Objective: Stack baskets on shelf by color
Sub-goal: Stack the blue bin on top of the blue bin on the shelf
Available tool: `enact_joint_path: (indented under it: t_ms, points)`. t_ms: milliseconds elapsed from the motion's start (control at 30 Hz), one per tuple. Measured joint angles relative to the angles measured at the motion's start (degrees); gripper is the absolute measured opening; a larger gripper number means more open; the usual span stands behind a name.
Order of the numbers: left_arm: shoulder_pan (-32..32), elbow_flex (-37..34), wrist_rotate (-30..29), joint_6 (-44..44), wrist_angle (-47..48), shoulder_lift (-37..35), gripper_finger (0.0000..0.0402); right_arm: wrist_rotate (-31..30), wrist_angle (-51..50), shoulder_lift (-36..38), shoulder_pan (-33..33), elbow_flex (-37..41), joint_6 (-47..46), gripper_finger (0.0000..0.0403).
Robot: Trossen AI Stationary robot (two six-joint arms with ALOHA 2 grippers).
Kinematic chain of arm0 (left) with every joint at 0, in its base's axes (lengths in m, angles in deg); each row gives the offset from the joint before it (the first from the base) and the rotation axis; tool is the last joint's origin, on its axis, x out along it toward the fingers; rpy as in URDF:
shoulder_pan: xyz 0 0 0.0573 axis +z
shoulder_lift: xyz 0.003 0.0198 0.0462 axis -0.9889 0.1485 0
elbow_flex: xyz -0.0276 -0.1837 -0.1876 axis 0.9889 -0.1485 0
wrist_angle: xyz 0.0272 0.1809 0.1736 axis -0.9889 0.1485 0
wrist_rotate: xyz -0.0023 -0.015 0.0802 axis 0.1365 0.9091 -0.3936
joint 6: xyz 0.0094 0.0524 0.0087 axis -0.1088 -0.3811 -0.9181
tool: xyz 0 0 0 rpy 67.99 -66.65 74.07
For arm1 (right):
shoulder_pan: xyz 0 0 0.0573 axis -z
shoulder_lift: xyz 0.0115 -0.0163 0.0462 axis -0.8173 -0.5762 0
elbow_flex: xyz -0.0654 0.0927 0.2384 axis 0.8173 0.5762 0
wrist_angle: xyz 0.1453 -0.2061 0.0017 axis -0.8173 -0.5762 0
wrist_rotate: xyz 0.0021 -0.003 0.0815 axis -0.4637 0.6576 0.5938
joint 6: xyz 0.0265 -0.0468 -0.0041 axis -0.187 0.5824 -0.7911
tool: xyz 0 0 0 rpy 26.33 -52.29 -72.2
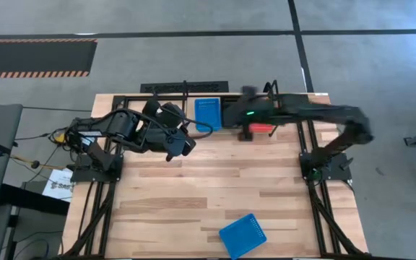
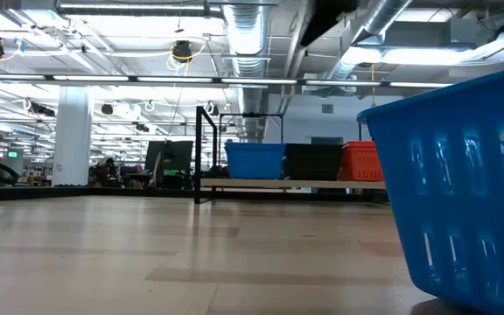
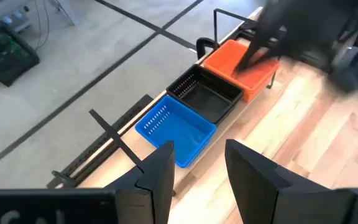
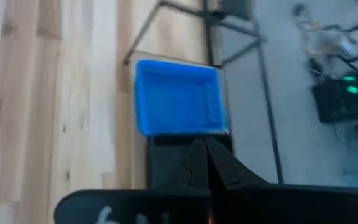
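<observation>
On the shelf (image 2: 234,184) at the table's far edge, a blue basket (image 2: 255,160), a black basket (image 2: 313,161) and a red-orange basket (image 2: 361,161) stand side by side on their bottoms. One more blue basket (image 1: 242,235) sits alone near the table's near edge. My left gripper (image 3: 197,168) is open and hangs above the table just in front of the shelf's blue basket (image 3: 176,127). My right gripper (image 4: 207,163) is shut. It reaches in from the right above the black basket (image 4: 166,165), with the blue one (image 4: 179,96) beyond it. I cannot tell if it touches anything.
The black rod frame and upright end loop (image 3: 219,18) of the shelf rise around the baskets. The plank tabletop (image 1: 215,188) lies bare between the shelf and the lone blue basket. Cables and a box (image 1: 60,180) lie off the table's left side.
</observation>
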State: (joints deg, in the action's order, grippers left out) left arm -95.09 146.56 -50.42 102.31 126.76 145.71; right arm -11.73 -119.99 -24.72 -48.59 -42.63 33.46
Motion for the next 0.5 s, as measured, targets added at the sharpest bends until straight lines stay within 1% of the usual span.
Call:
enact_joint_path:
  t_ms: [67,133,267,367,500]
  points:
    - [0.34,0.0,0.64,0.04,-0.14,0.0,0.0132,-1.89,-2.61,5.01,-0.37,-0.02,-3.21,0.0001]
    - [0.45,0.0,0.78,0.04,-0.3,0.0,0.0132,-2.15,-5.71,10.45,-0.69,0.0,-6.89,0.0001]
    - [0.62,0.01,1.42,0.04,-0.87,0.0,0.0132,-2.51,-8.38,20.54,-2.6,-0.07,-13.77,0.0001]
    - [0.79,-0.01,2.63,0.04,-1.28,0.0,0.0132,-2.51,-8.7,26.81,-5.02,-0.05,-18.07,0.0001]
    - [0.9,-2.58,3.96,-0.6,-5.59,-0.04,0.0132,-2.51,-8.94,32.72,-8.21,-0.03,-22.13,0.0001]
